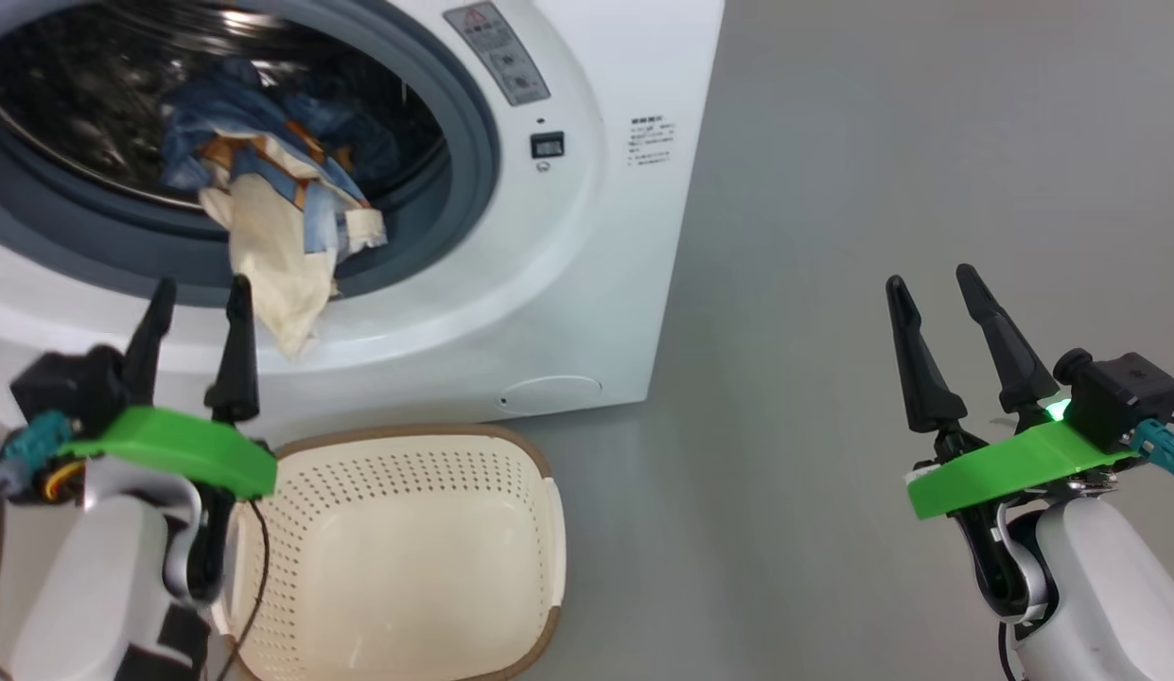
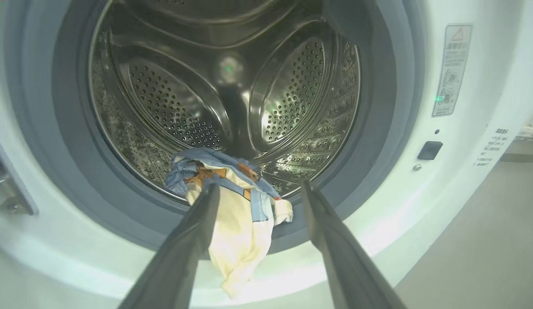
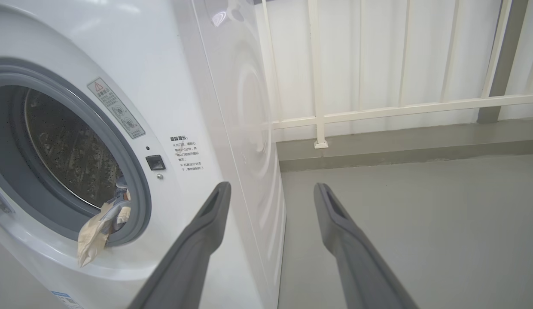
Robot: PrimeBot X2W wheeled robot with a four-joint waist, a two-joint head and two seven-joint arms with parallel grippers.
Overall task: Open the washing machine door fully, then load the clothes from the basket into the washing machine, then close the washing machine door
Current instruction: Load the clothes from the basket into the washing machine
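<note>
Left gripper (image 1: 200, 282) moves with its fingers spread and nothing between them, just in front of the washer's (image 1: 587, 236) open mouth, as seen from the head. Clothes (image 1: 265, 218) lie at the near lip of the drum (image 1: 76, 85). A cream tail spills over the gasket (image 1: 473, 151) onto the white front. I reckon the arm is moving to push that tail in before the door can shut. The basket (image 1: 407, 549) sits on the floor (image 1: 832, 189) just in front of the machine, bare inside, so loading looks nearly done. Right gripper (image 1: 930, 276), likewise parted and carrying nothing, is held well off to the right, out of the way.

From the left wrist, the fingers frame the hanging cloth. The drum's far wall and paddles show plainly, where the head view catches just the near part.

From the right wrist, the fingers point past the washer's right side at floor and a railing (image 3: 378, 111). The tail appears from the side, drooping outside the gasket.
</note>
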